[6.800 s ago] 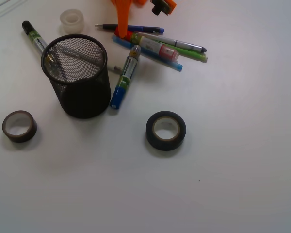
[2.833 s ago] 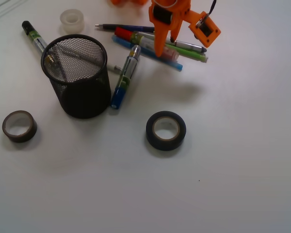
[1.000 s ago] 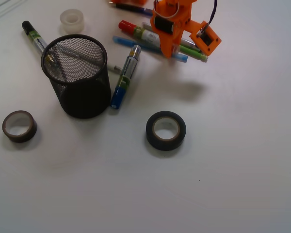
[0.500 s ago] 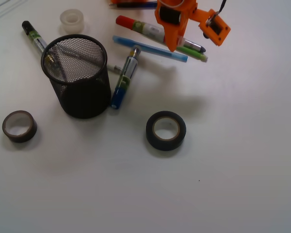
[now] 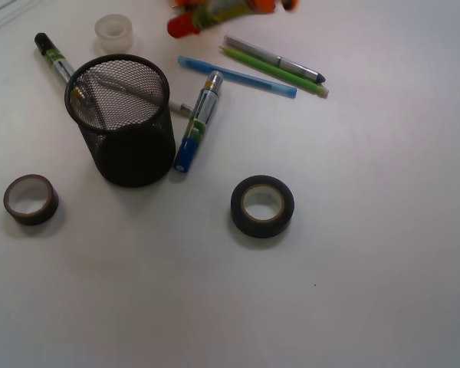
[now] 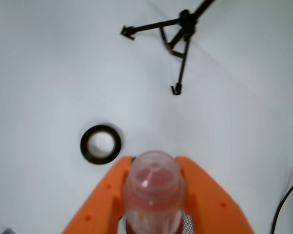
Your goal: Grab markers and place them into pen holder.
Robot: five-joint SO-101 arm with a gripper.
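Front view. Orange gripper [image 5: 245, 4] barely in frame at top edge, blurred; it carries the red-capped thick marker [image 5: 195, 19], cap end pointing left, raised clear of the white table [image 5: 353, 253]. Black wire-mesh cylindrical pen holder [image 5: 123, 119] stands upright at left. Black-capped thick marker [image 5: 55, 55] lies behind the holder at upper left, partly hidden by the mesh. Blue-capped thick marker [image 5: 195, 123] lies just right of the holder, blue cap toward the camera. Thin light-blue pen [image 5: 238, 77], thin green pen [image 5: 276, 70] and thin silver pen [image 5: 272, 58] lie together at upper centre. Black tape roll [image 5: 262, 205] sits near centre; brown tape roll [image 5: 31, 198] at far left; clear tape roll [image 5: 113, 32] at top left.

Wrist view. Two orange fingers [image 6: 205, 200] closed on either side of the red-capped thick marker, whose translucent pinkish end [image 6: 152, 187] points at the camera. Black tape roll [image 6: 100, 144] lies on the table beyond, well apart. Black tripod [image 6: 178, 34] stands at top.
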